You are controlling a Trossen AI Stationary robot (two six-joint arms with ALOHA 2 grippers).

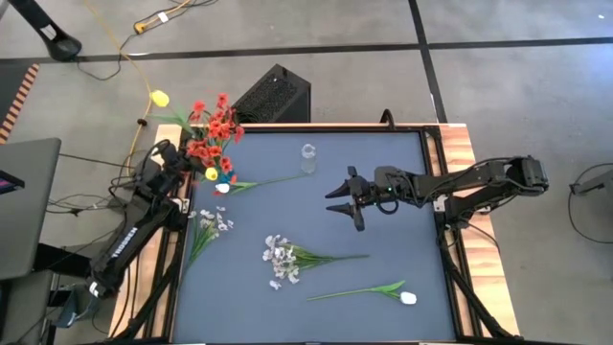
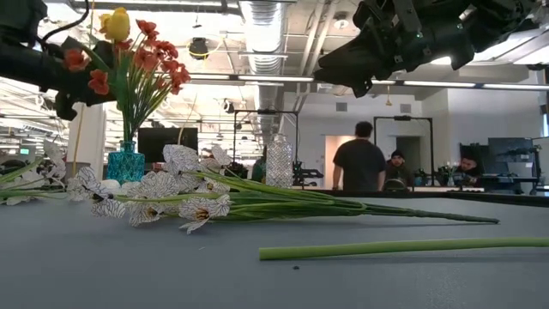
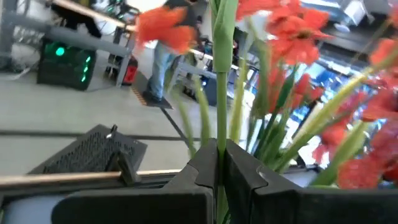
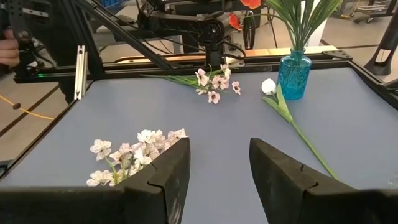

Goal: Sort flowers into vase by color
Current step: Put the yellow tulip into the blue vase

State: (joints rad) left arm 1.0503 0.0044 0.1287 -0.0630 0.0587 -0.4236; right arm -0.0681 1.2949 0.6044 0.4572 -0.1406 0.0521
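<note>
My left gripper (image 3: 219,169) is shut on a green stem beside the red blossom cluster (image 1: 213,129), at the table's far left corner (image 1: 175,153). A yellow tulip bud (image 1: 161,99) (image 2: 116,24) stands above the red blossoms, which stick up out of a blue vase (image 2: 126,163) (image 4: 293,74). A white tulip (image 1: 222,188) lies next to that vase. Two sprays of small white blossoms (image 1: 211,222) (image 1: 283,257) and another white tulip (image 1: 409,298) lie flat on the mat. A clear glass vase (image 1: 308,156) stands near the far edge. My right gripper (image 1: 345,201) (image 4: 219,168) is open above the mat's middle. My left gripper pinches a green stem (image 3: 221,124) between its two fingers (image 3: 199,168). The stem runs on straight past the fingertips, close alongside the red blossoms (image 3: 298,43). Its lower end is hidden by the gripper, so I cannot tell whether it sits in the blue vase.
A black box (image 1: 273,96) sits on the floor beyond the far edge. Cables (image 1: 134,182) trail by the left arm. A laptop (image 1: 29,206) is at far left. People (image 2: 358,163) stand in the room behind. Bare mat (image 1: 383,240) lies under the right gripper.
</note>
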